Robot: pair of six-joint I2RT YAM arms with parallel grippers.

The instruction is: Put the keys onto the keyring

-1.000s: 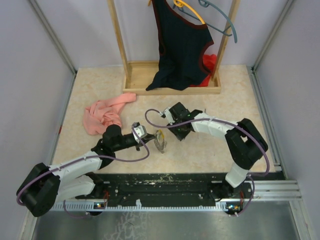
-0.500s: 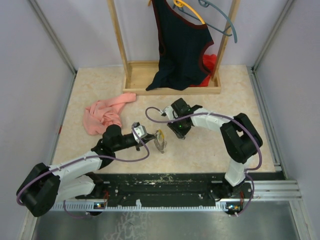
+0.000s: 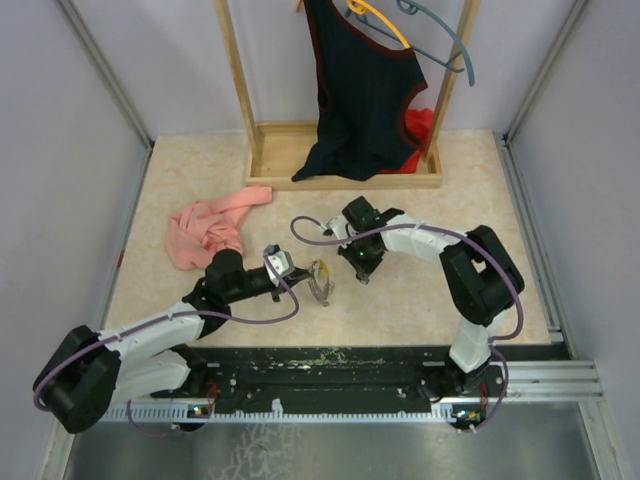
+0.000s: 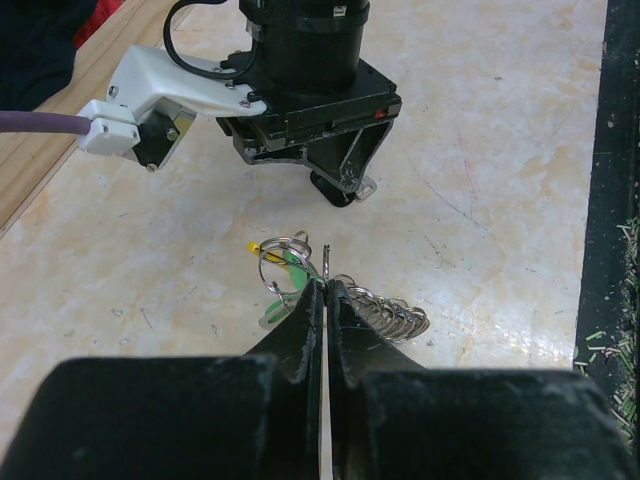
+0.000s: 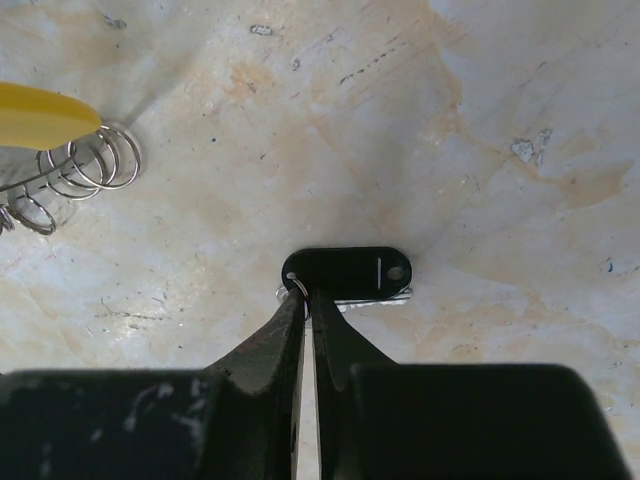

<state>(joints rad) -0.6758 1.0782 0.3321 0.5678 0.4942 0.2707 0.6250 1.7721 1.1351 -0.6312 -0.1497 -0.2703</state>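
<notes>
The black key (image 5: pixel 345 272) lies flat on the table (image 5: pixel 520 90), long axis crosswise to the right fingers (image 5: pixel 262 345), which pinch its left end; the left fingers (image 4: pixel 298 325) clamp the keyring (image 4: pixel 283 252) above the table, away from the key.

**Bright wire, dull cloth**

The keyring (image 4: pixel 285 262) is thin metal wire, its coils glinting. The black key (image 5: pixel 348 272) has a smooth plastic head with a faint sheen. The table (image 5: pixel 520 80) looks smooth, marbled and scuffed. The pink cloth (image 3: pixel 205 228) is soft and matt.
</notes>
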